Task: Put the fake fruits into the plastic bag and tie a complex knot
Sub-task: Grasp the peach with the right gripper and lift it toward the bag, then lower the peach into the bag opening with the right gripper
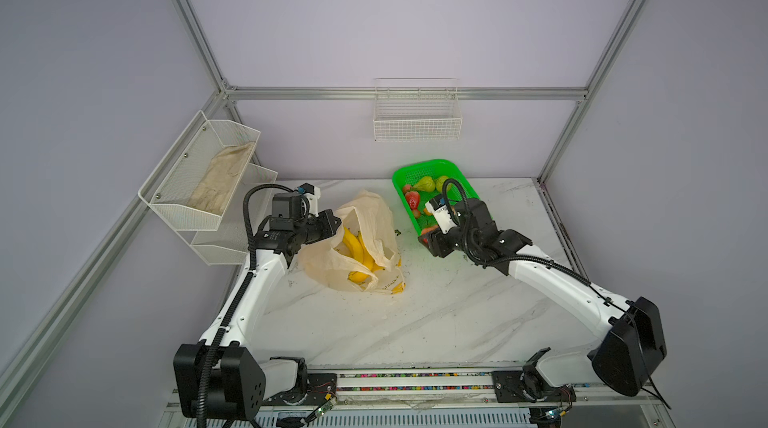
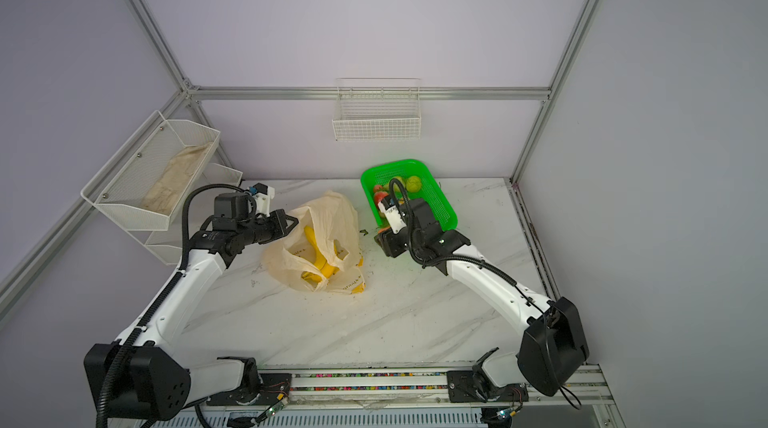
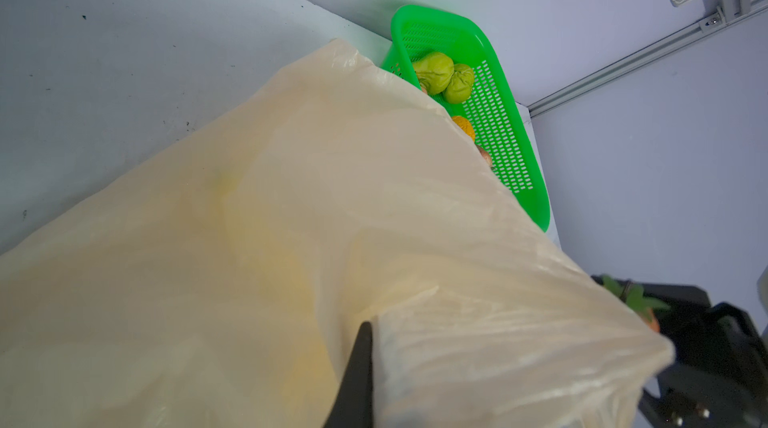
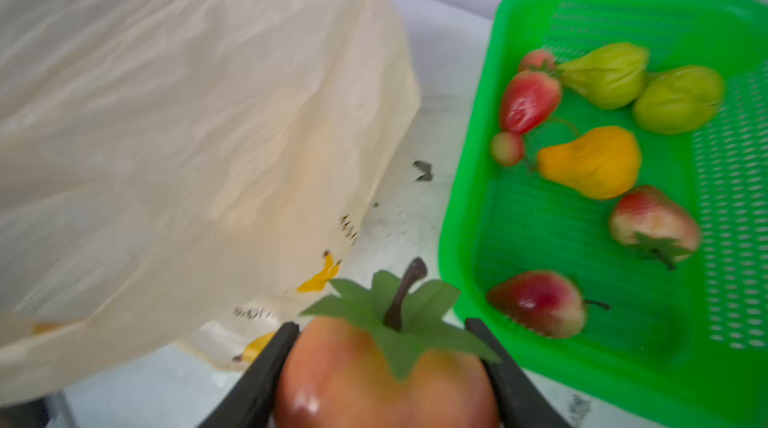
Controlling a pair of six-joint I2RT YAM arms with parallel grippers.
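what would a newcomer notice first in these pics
The bright green basket at the back right of the table grabs the eye first, with pears and strawberries lying in it. Next is the cream plastic bag in the middle, yellow bananas showing in its mouth, its edge pinched by the left gripper. In the right wrist view, the right gripper clasps a reddish fake fruit with a green leafy cap.
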